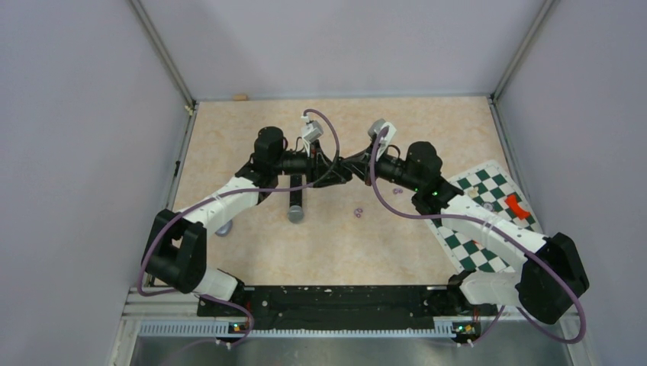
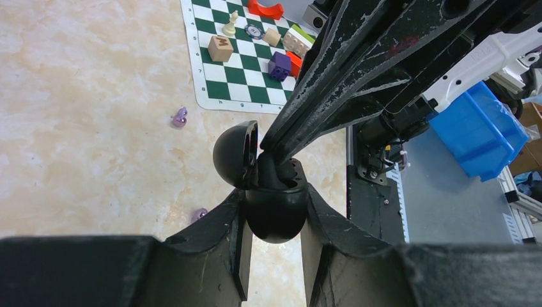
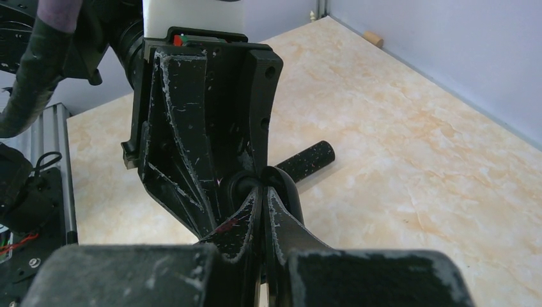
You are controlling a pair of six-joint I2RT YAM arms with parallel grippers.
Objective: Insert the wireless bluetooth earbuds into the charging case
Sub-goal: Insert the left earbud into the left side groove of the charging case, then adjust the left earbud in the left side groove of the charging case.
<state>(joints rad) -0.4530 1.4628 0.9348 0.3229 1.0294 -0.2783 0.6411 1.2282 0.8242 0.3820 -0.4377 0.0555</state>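
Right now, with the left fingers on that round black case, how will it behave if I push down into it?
The case looks glossy and rounded, pinched only at its sides by the left fingers, so it may swivel or slip. Its lid stands open and could flap shut.

You've got bright, even overhead light, no glare. Shadows on the table (image 1: 427, 130) under the arms are faint and soft. Top external cam: grippers and case (image 2: 233, 157) merge into black, detail lost. Nearest parts in both wrist cams look soft.
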